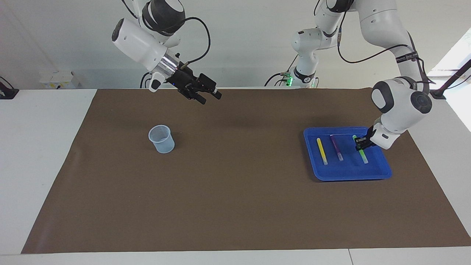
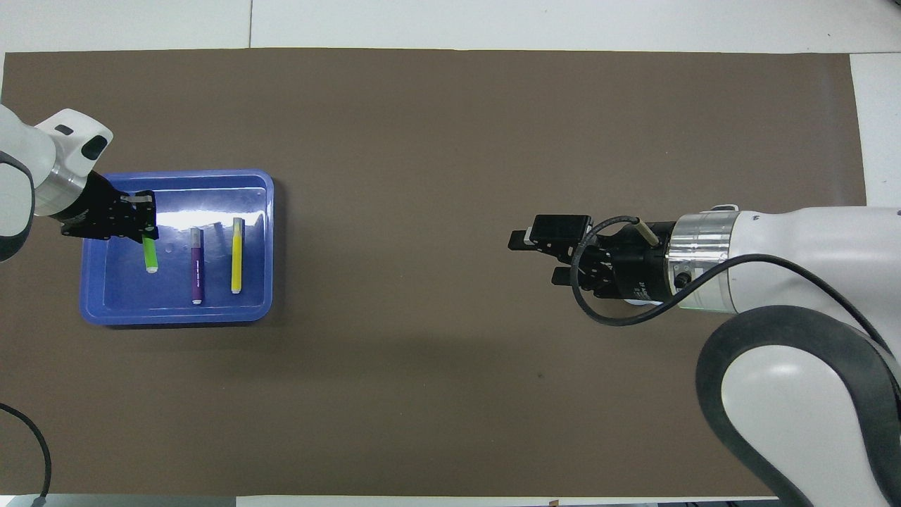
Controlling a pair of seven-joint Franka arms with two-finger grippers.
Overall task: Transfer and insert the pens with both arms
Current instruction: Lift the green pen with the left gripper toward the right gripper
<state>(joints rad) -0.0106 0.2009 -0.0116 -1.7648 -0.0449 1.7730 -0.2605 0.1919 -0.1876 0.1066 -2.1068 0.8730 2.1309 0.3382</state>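
Fingers of the left gripper [image 1: 362, 144] are pinched around the green pen [image 1: 361, 149] above the purple pen [image 1: 336, 147] and yellow pen [image 1: 322, 151] in the blue tray. The right gripper [image 1: 209, 96] is held spread above the mat, waiting. A clear cup [image 1: 161, 138] stands nearby.

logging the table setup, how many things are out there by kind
pens: 3, yellow and purple lying in the tray, green held above it
tray: 1, blue, at the left arm's end
cup: 1, clear, at the right arm's end
pincers: 2, left raised with the green pen, right raised over the mat
total: 7
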